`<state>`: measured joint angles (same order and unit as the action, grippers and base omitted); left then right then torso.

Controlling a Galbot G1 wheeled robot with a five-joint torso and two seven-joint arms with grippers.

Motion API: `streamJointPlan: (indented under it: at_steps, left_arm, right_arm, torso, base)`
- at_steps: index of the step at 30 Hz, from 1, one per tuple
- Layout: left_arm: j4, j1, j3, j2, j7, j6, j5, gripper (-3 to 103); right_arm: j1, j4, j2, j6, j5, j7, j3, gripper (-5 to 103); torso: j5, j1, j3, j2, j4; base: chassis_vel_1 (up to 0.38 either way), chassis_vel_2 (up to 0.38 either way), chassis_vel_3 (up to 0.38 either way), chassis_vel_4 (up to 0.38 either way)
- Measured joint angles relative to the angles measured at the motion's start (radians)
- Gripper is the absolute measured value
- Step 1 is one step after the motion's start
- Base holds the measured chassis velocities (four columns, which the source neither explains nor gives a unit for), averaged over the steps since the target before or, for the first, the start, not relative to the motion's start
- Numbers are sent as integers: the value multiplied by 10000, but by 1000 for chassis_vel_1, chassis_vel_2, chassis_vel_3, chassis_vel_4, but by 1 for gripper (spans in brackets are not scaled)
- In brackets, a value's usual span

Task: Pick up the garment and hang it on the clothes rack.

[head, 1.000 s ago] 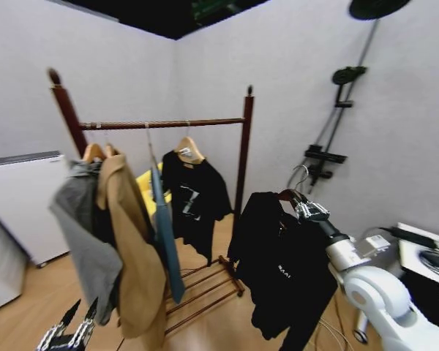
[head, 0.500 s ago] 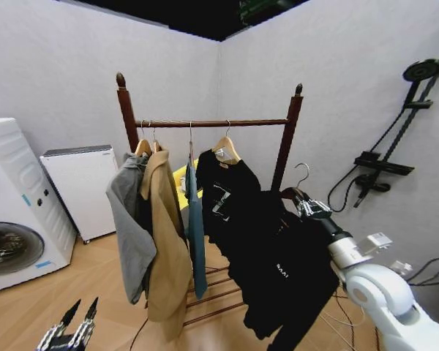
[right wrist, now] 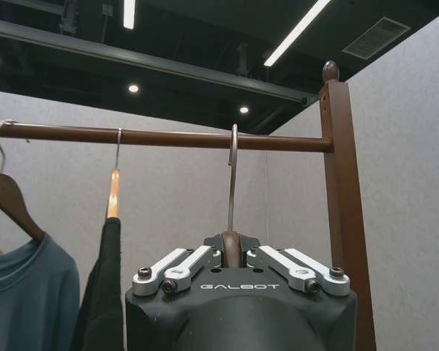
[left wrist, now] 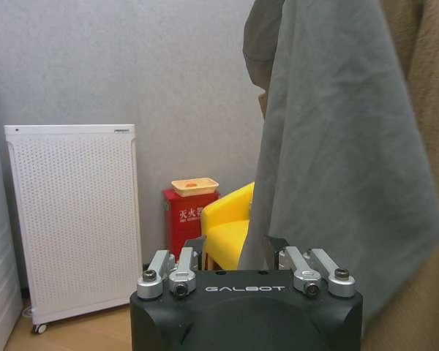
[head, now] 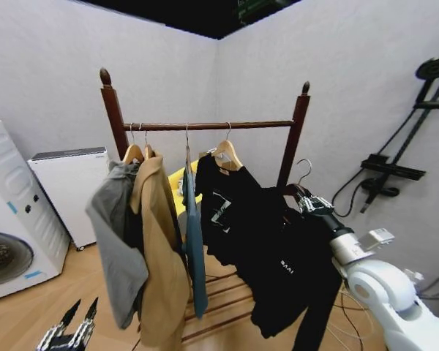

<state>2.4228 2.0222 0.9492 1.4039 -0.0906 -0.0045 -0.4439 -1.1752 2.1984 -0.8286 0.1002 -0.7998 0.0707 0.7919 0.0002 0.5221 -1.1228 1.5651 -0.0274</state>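
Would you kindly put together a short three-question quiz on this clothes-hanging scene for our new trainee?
1. True or false: the garment already hangs from the clothes rack.
2. The right gripper grips: A) the hanger's neck B) a sleeve C) the rod.
3. Fill in: the left gripper is low beside the ___ jacket.

Key
1. False; in the right wrist view the hook is not over the rod.
2. A.
3. Grey.
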Motion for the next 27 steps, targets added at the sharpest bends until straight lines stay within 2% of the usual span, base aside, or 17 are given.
streamJointPlan:
  at_steps: [7,12,15,21,23,27]
  left_arm:
    - [0,-1,0,0,1,0,0,46]
    - [0,-2,0,-1,2,0,0,46]
    - [1,0,1,0,1,0,0,46]
    - [0,2,0,0,1,0,0,46]
    - [0,1,1,0,1,0,0,46]
    - [0,0,0,0,1,0,0,46]
  right_arm:
    - [622,289,455,316,-53,30,296,9]
    - [1631,534,1265,992,-758,401,439,9]
    - [2174,593,1632,1334,-1172,587,440,9]
    - [3450,126,2428,1725,-1710,543,-103,9]
    - [4253,-377,2886,1870,-2065,444,-457,9]
    - [4734,-879,3378,2092,-2555,238,-875,9]
  torso:
    - [-2,21,-8,-5,10]
    - [-4,9,-4,-2,-2]
    - [-2,-8,3,7,3]
    - [4,-13,3,12,1]
    - [-3,-4,1,8,6]
    - [-1,5,-3,3,6]
  base:
    - [-244,237,226,-208]
    - [-75,85,29,-21]
    - [76,-34,-58,14]
    - [46,-50,-54,61]
    - [0,0,0,0]
    - [0,0,0,0]
